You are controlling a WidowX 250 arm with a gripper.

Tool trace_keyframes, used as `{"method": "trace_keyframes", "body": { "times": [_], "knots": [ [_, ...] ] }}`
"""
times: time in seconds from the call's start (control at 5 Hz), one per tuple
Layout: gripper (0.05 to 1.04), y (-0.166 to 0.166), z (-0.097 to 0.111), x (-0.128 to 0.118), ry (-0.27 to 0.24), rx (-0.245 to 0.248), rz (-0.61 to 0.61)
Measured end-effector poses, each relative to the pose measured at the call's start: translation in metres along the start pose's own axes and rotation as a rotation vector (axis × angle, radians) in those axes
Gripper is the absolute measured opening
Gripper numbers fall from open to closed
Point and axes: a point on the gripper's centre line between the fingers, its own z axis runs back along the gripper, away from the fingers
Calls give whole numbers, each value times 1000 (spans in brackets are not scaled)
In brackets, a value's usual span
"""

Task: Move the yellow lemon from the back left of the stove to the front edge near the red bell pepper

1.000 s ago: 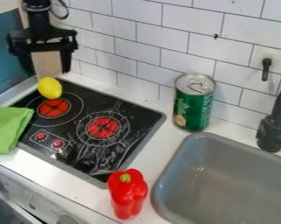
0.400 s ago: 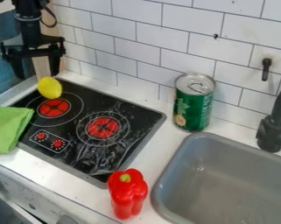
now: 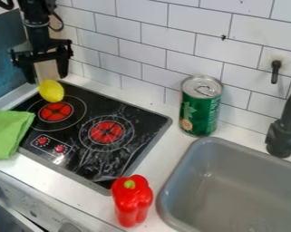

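Hand (image 3: 47,79): upper left, fingers spread apart, clamped on nothing
Lemon (image 3: 51,91): upper left, on the stovetop (image 3: 124,118), just below the hand in the frame
Risk: an off-centre fingertip could roll the lemon, as it looks rounded and the glass slick
Can (image 3: 200,106): right of centre, upright, top closed, contents hidden
Sink (image 3: 256,165): lower right, open basin, glare inside
Pepper (image 3: 132,201): bottom centre, beside the sink

pale lettering (image 3: 212,110) on green can (image 3: 193,111), too small to read

Bright, even light across my counter (image 3: 162,156).
I see soft glare on the stove (image 3: 105,158) and sink (image 3: 232,181).
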Motion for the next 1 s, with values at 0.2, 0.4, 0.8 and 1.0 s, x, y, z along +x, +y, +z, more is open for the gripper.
{"method": "trace_keyframes", "body": {
  "times": [0.2, 0.4, 0.8, 1.0],
  "knots": [
    [999, -2, -13, 1, 29, 12, 57],
    [999, -6, -27, 1, 56, 29, 90],
    [960, 1, -50, -9, 90, 85, 113],
    [843, -3, -50, -20, 138, 47, 101]
  ]
}}
